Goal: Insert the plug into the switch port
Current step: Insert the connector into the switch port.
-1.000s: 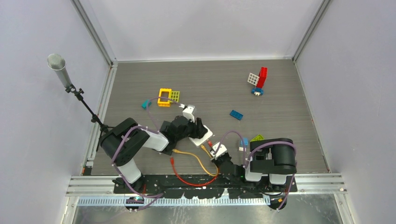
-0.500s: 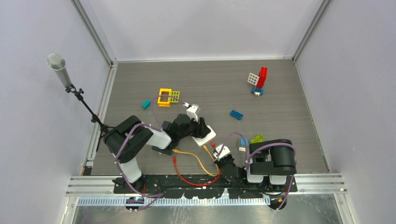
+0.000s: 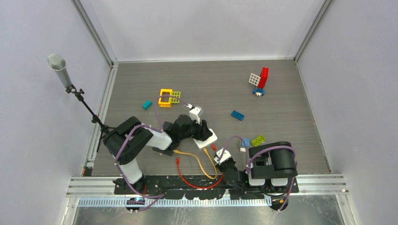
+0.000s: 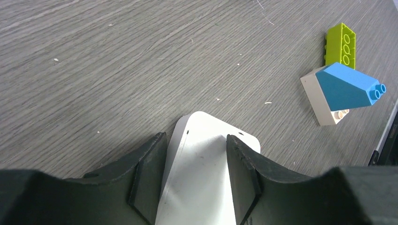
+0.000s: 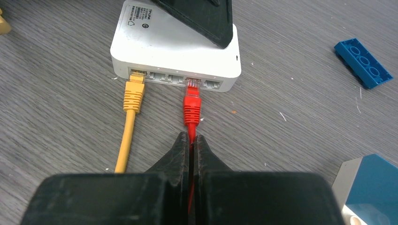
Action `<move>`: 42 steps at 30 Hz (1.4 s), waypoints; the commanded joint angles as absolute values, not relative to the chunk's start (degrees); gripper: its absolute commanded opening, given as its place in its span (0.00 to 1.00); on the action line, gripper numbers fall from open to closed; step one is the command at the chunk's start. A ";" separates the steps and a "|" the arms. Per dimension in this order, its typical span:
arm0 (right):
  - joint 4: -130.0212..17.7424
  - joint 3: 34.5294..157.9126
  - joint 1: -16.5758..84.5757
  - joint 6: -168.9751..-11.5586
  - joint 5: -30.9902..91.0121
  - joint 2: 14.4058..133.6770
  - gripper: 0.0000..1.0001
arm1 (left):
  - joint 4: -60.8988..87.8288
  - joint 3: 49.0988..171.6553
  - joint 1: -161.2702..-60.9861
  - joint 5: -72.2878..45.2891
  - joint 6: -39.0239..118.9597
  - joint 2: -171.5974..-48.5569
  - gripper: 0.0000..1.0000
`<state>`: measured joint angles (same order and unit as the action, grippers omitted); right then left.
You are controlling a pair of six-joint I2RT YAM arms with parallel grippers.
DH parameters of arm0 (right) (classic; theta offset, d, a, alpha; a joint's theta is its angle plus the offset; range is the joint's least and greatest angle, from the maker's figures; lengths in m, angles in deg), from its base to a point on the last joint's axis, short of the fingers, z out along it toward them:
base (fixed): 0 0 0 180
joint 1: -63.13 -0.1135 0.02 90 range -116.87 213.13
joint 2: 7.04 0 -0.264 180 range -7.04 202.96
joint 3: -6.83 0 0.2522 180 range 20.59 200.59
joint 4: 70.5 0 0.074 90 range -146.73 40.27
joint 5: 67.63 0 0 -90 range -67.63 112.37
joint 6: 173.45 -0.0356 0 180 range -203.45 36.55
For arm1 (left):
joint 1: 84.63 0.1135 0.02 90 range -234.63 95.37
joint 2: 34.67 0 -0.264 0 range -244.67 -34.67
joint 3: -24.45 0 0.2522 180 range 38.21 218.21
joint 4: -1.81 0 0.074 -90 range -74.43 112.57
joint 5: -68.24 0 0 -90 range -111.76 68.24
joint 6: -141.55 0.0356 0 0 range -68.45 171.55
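Observation:
The white switch (image 5: pixel 173 44) lies on the table with its ports facing my right wrist camera. My left gripper (image 4: pixel 196 140) is partly open over the switch (image 4: pixel 202 187), one finger (image 5: pixel 202 18) lying across its top. The red plug (image 5: pixel 192 105) points straight at the switch. Its clear tip sits in the mouth of the second port from the right. My right gripper (image 5: pixel 191 140) is shut on the red cable just behind the plug. A yellow plug (image 5: pixel 133 93) sits in the leftmost port. From above, the switch (image 3: pixel 206 139) lies between the left gripper (image 3: pixel 199 131) and the right gripper (image 3: pixel 223 161).
The red cable (image 3: pixel 197 183) and yellow cable (image 3: pixel 197 159) loop toward the near edge. Loose bricks lie around: blue (image 3: pixel 237 115), lime (image 3: pixel 257 139), blue-and-white (image 4: pixel 347 86), teal (image 3: pixel 147 104), a yellow frame (image 3: pixel 165 97) and a red tower (image 3: pixel 263 79). A microphone stand (image 3: pixel 58 68) rises at left.
My right gripper has barely moved and is still shut on the red cable. The left gripper and the switch have shifted slightly right and nearer.

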<state>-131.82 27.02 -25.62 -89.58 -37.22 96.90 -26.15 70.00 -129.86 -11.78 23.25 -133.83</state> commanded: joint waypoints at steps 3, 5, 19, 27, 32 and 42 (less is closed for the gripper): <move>-133.66 26.42 -26.30 -89.64 -39.94 97.90 0.01 | -16.10 67.99 -130.75 -7.77 24.99 -135.77 0.52; -134.58 26.51 -26.10 -89.84 -40.78 98.87 0.00 | -16.30 68.01 -130.71 -7.41 25.05 -135.94 0.52; -138.06 28.06 -21.15 -88.25 -37.72 100.97 0.00 | -20.32 65.43 -130.82 -5.59 21.62 -137.36 0.48; -137.37 29.47 -17.51 -86.47 -30.50 101.05 0.00 | -21.81 65.73 -131.04 -3.74 21.35 -139.19 0.48; -137.57 29.50 -15.21 -85.29 -25.18 101.16 0.00 | -21.81 66.80 -131.25 -1.54 22.18 -140.32 0.48; -139.09 30.28 -10.32 -82.04 -19.20 102.61 0.00 | -21.17 69.66 -131.74 4.05 23.77 -143.78 0.47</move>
<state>-140.44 27.68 -13.16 -83.83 -27.61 100.84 -34.67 70.98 -127.59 -11.43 23.91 -139.09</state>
